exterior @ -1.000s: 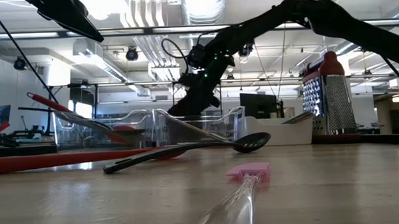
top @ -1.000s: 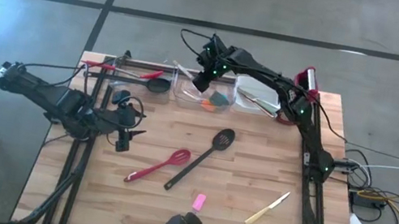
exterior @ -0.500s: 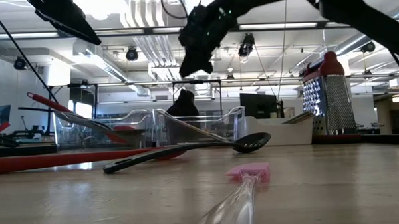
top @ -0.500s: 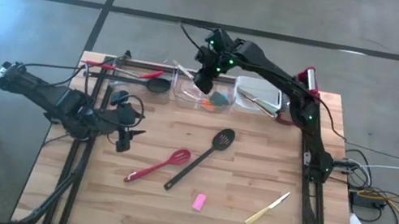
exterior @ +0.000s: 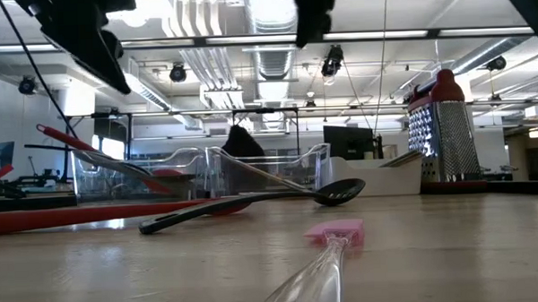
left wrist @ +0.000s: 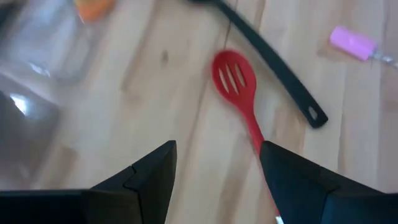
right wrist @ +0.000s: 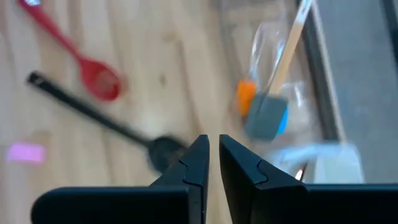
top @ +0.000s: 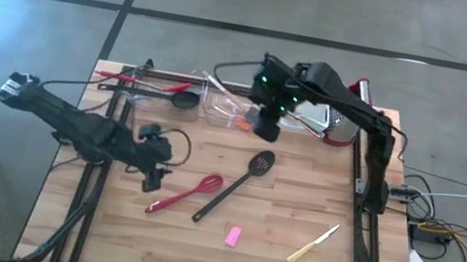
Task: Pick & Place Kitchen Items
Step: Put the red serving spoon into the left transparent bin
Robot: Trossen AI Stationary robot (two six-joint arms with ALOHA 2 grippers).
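Observation:
A red slotted spoon (top: 192,193) lies on the wooden table beside a black slotted spoon (top: 239,182). A pink scraper (top: 233,236) and a yellow-handled knife (top: 313,244) lie nearer the front edge. My left gripper (top: 153,175) hangs open just left of the red spoon's handle (left wrist: 252,127) and touches nothing. My right gripper (top: 265,125) is high above the table in front of the middle clear tub (top: 230,106). Its fingers (right wrist: 196,158) are almost together with nothing between them. An orange scraper (right wrist: 245,96) and a blue scraper (right wrist: 267,118) lie in that tub.
Three tubs stand along the far edge. The left tub (top: 156,88) holds red tongs and a black ladle, and the white tub (top: 308,115) is on the right. A steel box grater (top: 356,95) with a red top stands at the far right. Bare wood lies at the front left.
My right gripper has risen out of the middle tub and swung toward the table's near and right side, carrying nothing. My left gripper has sunk and moved right toward the red spoon's handle, rolling a little. The utensils on the table have kept their places.

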